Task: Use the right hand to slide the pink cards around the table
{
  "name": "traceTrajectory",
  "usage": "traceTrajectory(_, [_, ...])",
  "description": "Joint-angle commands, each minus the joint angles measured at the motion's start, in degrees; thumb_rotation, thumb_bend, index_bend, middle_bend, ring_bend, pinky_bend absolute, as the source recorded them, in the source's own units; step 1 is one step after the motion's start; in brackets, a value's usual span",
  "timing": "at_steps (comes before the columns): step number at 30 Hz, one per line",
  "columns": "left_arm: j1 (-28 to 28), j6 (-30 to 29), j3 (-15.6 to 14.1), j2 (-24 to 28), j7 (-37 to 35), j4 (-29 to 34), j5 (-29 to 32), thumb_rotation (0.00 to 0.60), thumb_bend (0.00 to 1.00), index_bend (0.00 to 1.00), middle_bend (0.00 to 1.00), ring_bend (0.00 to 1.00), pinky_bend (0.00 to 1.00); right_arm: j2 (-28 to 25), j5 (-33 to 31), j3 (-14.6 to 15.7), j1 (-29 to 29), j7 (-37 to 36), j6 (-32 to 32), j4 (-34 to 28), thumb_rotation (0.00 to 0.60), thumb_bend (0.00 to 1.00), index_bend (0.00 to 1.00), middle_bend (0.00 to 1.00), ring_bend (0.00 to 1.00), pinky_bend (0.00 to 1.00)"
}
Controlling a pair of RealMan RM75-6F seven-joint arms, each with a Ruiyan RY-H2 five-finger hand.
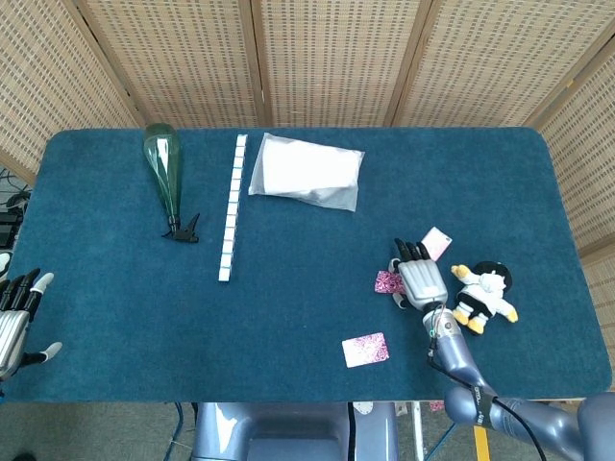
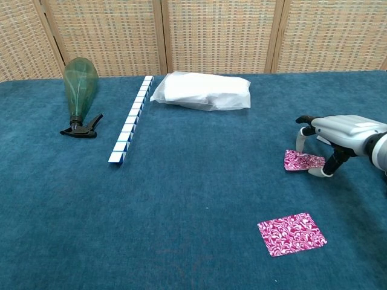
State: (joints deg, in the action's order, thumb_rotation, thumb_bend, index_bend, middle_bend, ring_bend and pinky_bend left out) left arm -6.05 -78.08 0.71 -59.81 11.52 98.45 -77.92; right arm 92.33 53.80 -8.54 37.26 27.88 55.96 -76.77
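Three pink cards [image 1: 365, 350] — one bottle [image 1: 163, 173], bag [image 1: 307, 170], plush [image 1: 484, 296].

Robot test station, indoor: table [image 1: 307, 317] covered in blue carpet-like cloth, enclosed by woven-cane folding screens [image 1: 327, 58]; assorted unrelated props laid out, e.g. spray bottle [image 1: 165, 175], plush toy [image 1: 485, 293].

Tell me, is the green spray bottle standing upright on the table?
No, the green spray bottle lies on its side on the blue table, trigger end pointing toward the near edge.

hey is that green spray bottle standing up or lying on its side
Lying on its side. The green spray bottle rests lengthwise on the table, its black trigger end pointing toward the robot and its base toward the screen.
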Motion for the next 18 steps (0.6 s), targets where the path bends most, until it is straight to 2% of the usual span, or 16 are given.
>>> traceTrajectory(1, [0.0,0.0,0.0,0.0,0.0,0.0,0.0,0.6,0.01,0.0,0.0,0.0,0.0,-0.6,0.6,0.1,-0.2,0.0,0.5,-1.1,0.6,0.35,0.63,0.0,0.0,0.02])
traceTrajectory(12, [-0.1,0.2,0.0,0.1,0.1,0.2,0.1,0.6,0.01,0.0,0.0,0.0,0.0,-3.9,4.5,1.9,-1.5,0.6,3.1,-8.2,0.6,0.35,0.63,0.0,0.0,0.02])
traceTrajectory(18, [0.0,0.2,-0.1,0.2,-0.2,0.1,-0.1,0.6,0.01,0.0,0.0,0.0,0.0,-6.2,9.8,5.2,-3.7,1.8,6.7,-14.0,0.6,0.35,0.63,0.0,0.0,0.02])
